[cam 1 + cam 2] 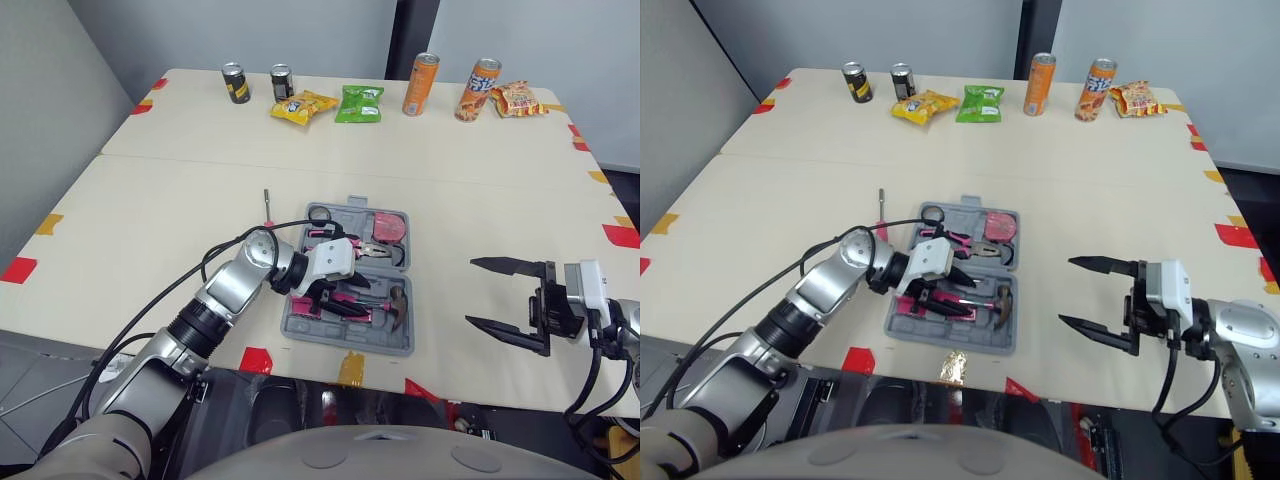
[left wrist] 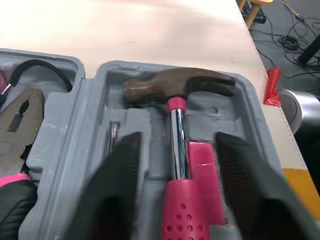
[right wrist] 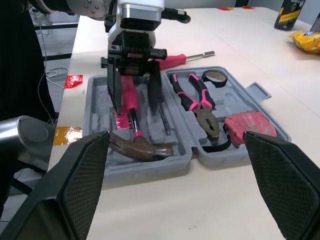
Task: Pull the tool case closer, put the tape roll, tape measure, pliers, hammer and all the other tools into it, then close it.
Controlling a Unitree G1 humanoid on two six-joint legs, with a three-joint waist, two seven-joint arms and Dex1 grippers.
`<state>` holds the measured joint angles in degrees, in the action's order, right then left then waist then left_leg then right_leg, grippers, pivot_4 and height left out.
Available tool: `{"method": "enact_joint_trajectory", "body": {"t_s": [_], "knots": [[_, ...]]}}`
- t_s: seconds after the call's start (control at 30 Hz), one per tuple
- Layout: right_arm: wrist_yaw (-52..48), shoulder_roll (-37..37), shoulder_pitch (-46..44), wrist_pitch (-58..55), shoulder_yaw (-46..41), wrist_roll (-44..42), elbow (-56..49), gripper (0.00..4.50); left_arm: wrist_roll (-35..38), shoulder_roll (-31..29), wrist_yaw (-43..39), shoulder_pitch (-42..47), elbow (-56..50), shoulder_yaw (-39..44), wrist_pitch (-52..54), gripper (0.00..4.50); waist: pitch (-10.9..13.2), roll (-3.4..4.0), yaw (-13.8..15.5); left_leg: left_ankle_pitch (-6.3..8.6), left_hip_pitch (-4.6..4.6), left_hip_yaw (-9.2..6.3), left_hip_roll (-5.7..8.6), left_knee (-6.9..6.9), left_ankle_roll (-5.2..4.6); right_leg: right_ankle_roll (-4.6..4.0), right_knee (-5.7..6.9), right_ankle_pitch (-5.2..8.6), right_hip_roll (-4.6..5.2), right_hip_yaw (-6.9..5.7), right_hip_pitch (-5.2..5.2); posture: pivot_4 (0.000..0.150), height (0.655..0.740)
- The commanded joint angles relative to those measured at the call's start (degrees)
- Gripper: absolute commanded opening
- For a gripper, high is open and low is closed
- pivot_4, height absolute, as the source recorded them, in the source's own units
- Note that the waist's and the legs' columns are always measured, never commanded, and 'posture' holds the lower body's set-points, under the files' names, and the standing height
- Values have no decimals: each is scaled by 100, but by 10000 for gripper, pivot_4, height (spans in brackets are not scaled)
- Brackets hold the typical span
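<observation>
The left claw (image 2: 179,200) is spread, its two black fingers (image 2: 116,185) reaching down into the near half of the open grey plastic tool case (image 1: 350,343), one on each side of the pink grip of the hammer (image 2: 179,86), with a gap on both sides. The hammer, with a dull brown head and a chrome shaft, lies in its moulded slot in that half, head toward the robot's right. A thin metal rod (image 2: 113,134) lies in a groove just beside the shaft. In the far half lie the pliers (image 3: 199,102) with pink-and-black handles, the flat red tape measure (image 3: 250,124) beside them on the right, and the black tape roll (image 3: 216,76) at the far left corner. A slim screwdriver (image 1: 267,207) with a pink handle lies on the pale bench (image 1: 150,220), outside the case and near its far left corner. The case sits close to the front edge of the bench. The right claw (image 1: 470,291) hangs spread wide above bare bench, well apart from the case on its right. Along the far edge stand two dark cans (image 1: 236,83), two orange cans (image 1: 421,84) and yellow, green and orange snack bags (image 1: 359,103)
</observation>
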<state>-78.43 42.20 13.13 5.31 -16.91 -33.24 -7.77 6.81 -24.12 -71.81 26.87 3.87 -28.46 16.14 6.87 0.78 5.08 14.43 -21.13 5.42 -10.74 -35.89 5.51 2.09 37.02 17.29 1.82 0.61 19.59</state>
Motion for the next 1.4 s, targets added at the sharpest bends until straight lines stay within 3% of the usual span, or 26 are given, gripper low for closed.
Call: {"method": "enact_joint_trajectory", "body": {"t_s": [0.03, 0.37, 0.47, 0.7, 0.97, 1.4], "knots": [[15, -2, -5, 85, -55, -33, -162, 45000, -58, -2, -1, 42, -298, -91, 29, 33108, 0, 0, 3, 0, 0, 0, 0, 0, 0, 0, 0, 0, 0, 0, 0, 1500, 7385], [25, -4, -49, 91, -20, -19, -142, 45000, -129, 196, 57, 41, -165, -323, 160, 33108, 0, 0, 2, 0, 0, 0, 0, 0, 0, 0, 0, 0, 0, 0, 0, 1500, 7385], [33, -1, -46, 93, -23, -18, -141, 45000, -155, 213, 29, 97, -57, -336, 148, 25853, 0, 0, 4, 0, 0, 0, 0, 0, 0, 0, 0, 0, 0, 0, 0, 1500, 7385], [57, -6, -25, 95, -26, -14, -161, 45000, -215, 271, 22, 199, 118, -309, 84, 882, -1, 1, 8, 0, -1, -1, 0, 0, 0, 0, 0, 0, 0, 0, 0, 1500, 7385], [78, -13, -20, 104, -9, -11, -170, 45000, -225, 282, 100, 268, 122, -215, 86, 394, -1, 2, 10, 0, -1, -1, 0, 0, 0, 0, 0, 0, 0, 0, 0, 1500, 7385], [82, -35, -69, 119, 26, 6, -138, 45000, -948, 165, 465, 515, -34, -440, -15, 394, -2, 2, 4, 0, 0, -1, 0, 0, 0, 0, 1, 0, 0, 0, -1, 1500, 7385]]}}
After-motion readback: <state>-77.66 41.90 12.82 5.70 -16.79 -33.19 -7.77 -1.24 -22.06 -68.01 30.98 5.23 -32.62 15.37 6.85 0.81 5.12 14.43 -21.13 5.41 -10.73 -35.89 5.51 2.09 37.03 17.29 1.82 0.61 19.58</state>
